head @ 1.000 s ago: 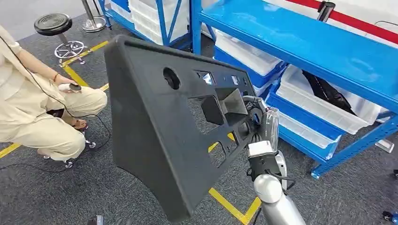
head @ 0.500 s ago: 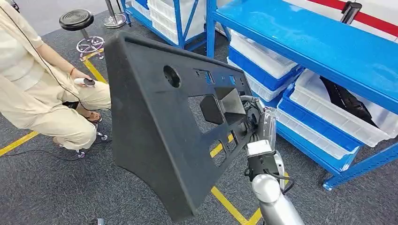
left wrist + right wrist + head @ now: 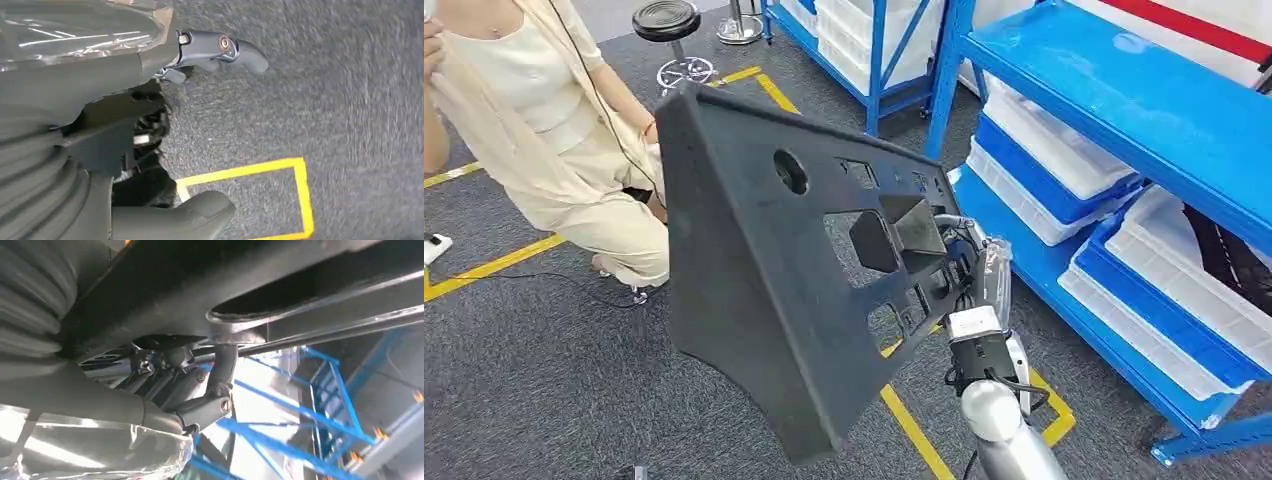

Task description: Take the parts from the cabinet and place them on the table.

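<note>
Carry phase | large black moulded plastic panel with cut-out openings [image 3: 774, 290] held tilted, long axis sloping beside the blue steel shelving rack [image 3: 1124, 90] | right hand [image 3: 969, 262] grips its rack-side edge, fingers [image 3: 220, 371] hooked through an opening | left hand [image 3: 165, 125] holds nothing, fingers apart above the floor.

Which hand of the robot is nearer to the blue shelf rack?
The right. The right hand holds the black panel at its edge beside the blue rack. The left hand hangs over grey carpet, with no rack near it.
</note>
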### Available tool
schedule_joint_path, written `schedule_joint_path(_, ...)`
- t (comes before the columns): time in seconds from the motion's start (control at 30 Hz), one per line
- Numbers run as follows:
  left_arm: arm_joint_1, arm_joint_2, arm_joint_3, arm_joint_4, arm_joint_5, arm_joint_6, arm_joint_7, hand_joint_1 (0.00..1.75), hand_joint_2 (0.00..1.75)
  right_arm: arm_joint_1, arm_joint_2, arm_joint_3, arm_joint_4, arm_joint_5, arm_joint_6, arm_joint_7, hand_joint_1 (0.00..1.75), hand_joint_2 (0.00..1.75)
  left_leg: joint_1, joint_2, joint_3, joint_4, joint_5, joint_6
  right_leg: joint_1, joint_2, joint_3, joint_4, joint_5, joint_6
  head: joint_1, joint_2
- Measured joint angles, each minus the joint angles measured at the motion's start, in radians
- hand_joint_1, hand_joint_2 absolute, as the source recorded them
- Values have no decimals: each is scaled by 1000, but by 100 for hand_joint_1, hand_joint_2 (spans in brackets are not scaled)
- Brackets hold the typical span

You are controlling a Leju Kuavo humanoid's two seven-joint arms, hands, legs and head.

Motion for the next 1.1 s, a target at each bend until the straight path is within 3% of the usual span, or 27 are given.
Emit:
schedule_joint_path(0.07,6,0,-1,1,-3,0,1,0,175,3,1,0,0,-6,0,-2,175,175,9,-26,-3,18,-9,-14,-15,13,84,-179,81,34,1,0)
schedule_joint_path(0.1,7,0,0,1,-5,0,1,0,175,3,1,-1,2,-9,1,-4,175,175,11,-37,-11,34,-17,-25,-25,41,108,-237,91,43,1,0)
schedule_joint_path(0.13,6,3,0,1,-5,0,1,0,175,3,2,-1,7,-9,3,-6,175,175,4,-46,-21,45,-22,-33,-15,55,105,-232,88,32,7,0)
schedule_joint_path(0.17,8,3,-1,1,-5,-1,2,0,175,5,4,-2,8,-9,4,-11,175,175,5,-52,-29,50,-22,-35,-16,48,108,-226,91,14,5,0)
schedule_joint_path(0.23,15,5,-1,3,-7,-3,2,0,175,8,6,-3,11,-11,7,-13,175,175,9,-64,-34,48,-17,-39,-10,35,103,-224,92,5,3,0)
schedule_joint_path(0.27,18,7,-1,4,-8,-3,2,0,175,7,8,-3,11,-12,9,-15,175,175,15,-68,-35,51,-20,-42,-19,26,104,-226,95,-2,2,0)
schedule_joint_path(0.33,19,5,-1,6,-8,-2,1,0,175,7,11,-5,11,-13,13,-16,175,175,10,23,-62,112,-60,-49,-10,13,108,-228,94,-12,-3,0)
schedule_joint_path(0.37,17,5,-1,6,-8,0,0,0,175,7,11,-6,12,-13,13,-17,175,175,12,46,-102,194,-102,-51,-5,2,108,-228,92,-14,-3,0)
schedule_joint_path(0.43,18,5,-1,6,-7,2,-1,0,175,7,11,-7,14,-13,14,-18,175,175,12,56,-182,349,-163,-49,3,-20,108,-227,89,-20,-3,0)
schedule_joint_path(0.47,18,4,-1,7,-7,3,-1,0,175,7,11,-7,15,-13,14,-18,175,175,12,56,-199,378,-163,-46,7,-31,109,-227,87,-22,-3,0)
schedule_joint_path(0.5,18,5,-1,8,-7,3,-1,0,175,7,11,-7,16,-14,14,-18,175,175,10,56,-191,357,-141,-39,11,-41,110,-228,86,-24,-3,0)
schedule_joint_path(0.53,18,5,-1,8,-7,3,-1,0,175,7,11,-7,16,-14,14,-18,175,175,6,57,-161,296,-105,-28,14,-51,112,-228,83,-26,-3,0)
schedule_joint_path(0.57,18,5,-1,8,-7,3,-1,0,175,6,11,-7,16,-14,14,-18,175,175,-3,68,-106,197,-59,-12,16,-61,116,-228,81,-29,-3,0)
schedule_joint_path(0.6,18,5,-1,8,-7,3,-1,0,175,5,11,-7,16,-14,14,-19,175,175,-19,102,-53,103,-26,6,16,-68,120,-229,79,-31,-3,0)
schedule_joint_path(0.63,15,8,-1,7,-7,3,-1,0,175,6,12,-7,16,-14,14,-19,175,175,-36,148,-33,66,-39,16,19,-75,122,-231,77,-31,-3,0)
schedule_joint_path(0.73,15,10,-1,8,-7,7,-2,0,175,5,15,-8,19,-14,14,-20,175,175,-41,117,-36,57,-34,20,19,-103,125,-240,76,-26,-3,0)
schedule_joint_path(0.77,14,12,-1,8,-8,8,-2,0,175,2,16,-8,19,-14,14,-20,175,175,-41,103,-27,39,-27,25,26,-115,136,-251,76,-20,-3,0)
schedule_joint_path(0.8,17,10,-1,7,-9,9,-2,0,175,1,15,-9,19,-14,14,-20,175,175,-21,91,-2,9,-11,20,28,-95,131,-239,66,-20,-1,0)
schedule_joint_path(0.83,14,9,-1,7,-9,8,-2,0,175,1,15,-10,19,-12,13,-21,175,175,-22,80,8,-5,-7,23,25,-49,126,-205,49,-22,-3,0)
schedule_joint_path(0.87,10,8,-2,7,-9,8,-2,0,175,2,14,-11,19,-12,12,-21,175,175,-20,69,10,-5,-4,25,22,-16,94,-139,23,-26,-2,0)
schedule_joint_path(0.93,7,3,-2,7,-9,7,-1,0,175,4,13,-12,21,-13,11,-21,175,175,-19,42,9,-4,-5,25,17,0,14,10,-30,-25,2,0)
schedule_joint_path(0.97,8,3,-2,8,-9,8,0,0,175,4,12,-13,23,-13,11,-21,175,175,-19,27,8,-3,-5,24,12,1,-17,56,-37,-17,1,0)
schedule_joint_path(1.0,9,3,-2,8,-10,9,0,0,175,3,11,-13,24,-13,11,-21,175,175,-17,13,9,-2,-5,22,8,1,-18,43,-22,-5,2,0)
schedule_joint_path(1.03,9,3,-2,8,-10,10,0,0,175,2,11,-13,24,-14,11,-21,175,175,-14,-1,9,1,-7,17,2,1,4,-17,14,11,1,0)
schedule_joint_path(1.07,8,3,-2,8,-10,10,0,0,175,1,11,-13,24,-14,11,-21,175,175,-9,-15,9,8,-11,11,-5,4,41,-104,57,28,1,0)
schedule_joint_path(1.1,8,3,-2,8,-10,9,0,0,175,-1,11,-13,24,-14,11,-21,175,175,-4,-26,7,21,-18,1,-15,21,81,-195,97,44,1,0)
